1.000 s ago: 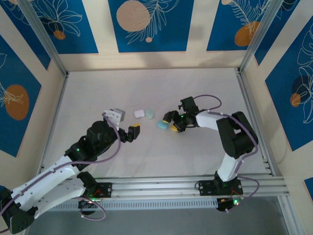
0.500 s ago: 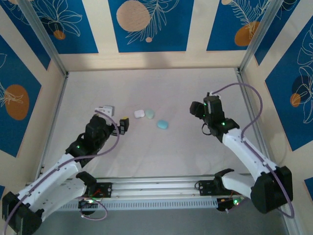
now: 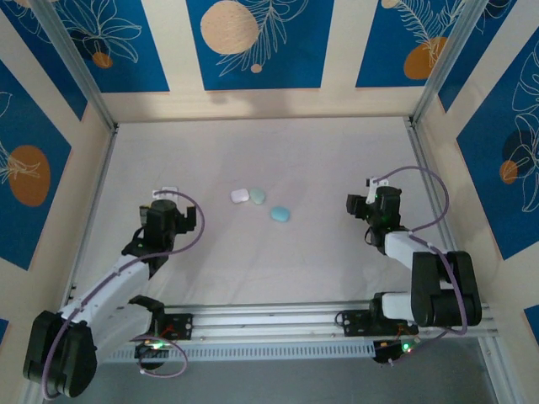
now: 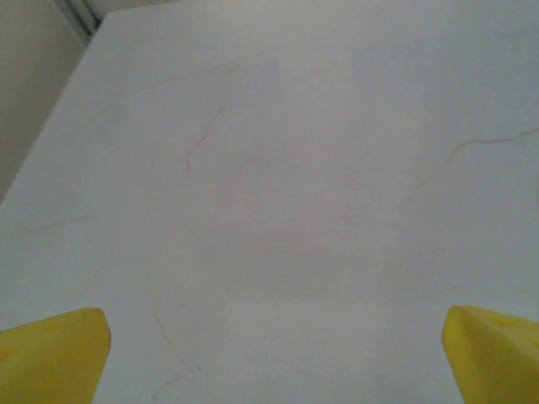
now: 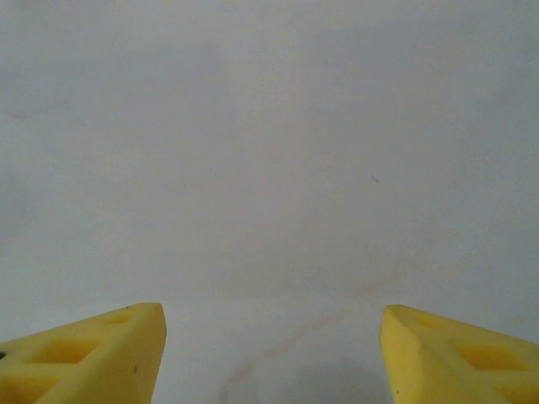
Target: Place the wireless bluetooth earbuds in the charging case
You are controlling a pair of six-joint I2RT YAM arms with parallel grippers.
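Three small rounded pieces lie near the middle of the white tabletop (image 3: 253,151). A white piece (image 3: 240,195) has a pale teal piece (image 3: 258,196) just beside it on the right, touching or very nearly so. A bluer teal piece (image 3: 280,214) lies a little nearer the arms and to the right of that pair, apart from both. From where I stand they are too small to tell earbud from charging case, or whether any lid is up. The left arm (image 3: 109,282) reaches up along the left side of the tabletop, and its head is well to the left of the white piece. The right arm (image 3: 408,246) is folded on the right side, with its head well to the right of the bluer teal piece. Neither arm touches any of the three pieces. Looking along the left gripper (image 4: 269,358), its yellow fingers (image 4: 50,353) sit out at the two bottom corners of the view — spread wide, with only bare, faintly creased tabletop between them. The right gripper (image 5: 269,353) has its yellow fingers (image 5: 93,353) parted as well, somewhat less wide; their hollow cells show, and between them is plain tabletop — nothing held. Blue panels (image 3: 253,42) with leaf drawings line the walls around the tabletop.
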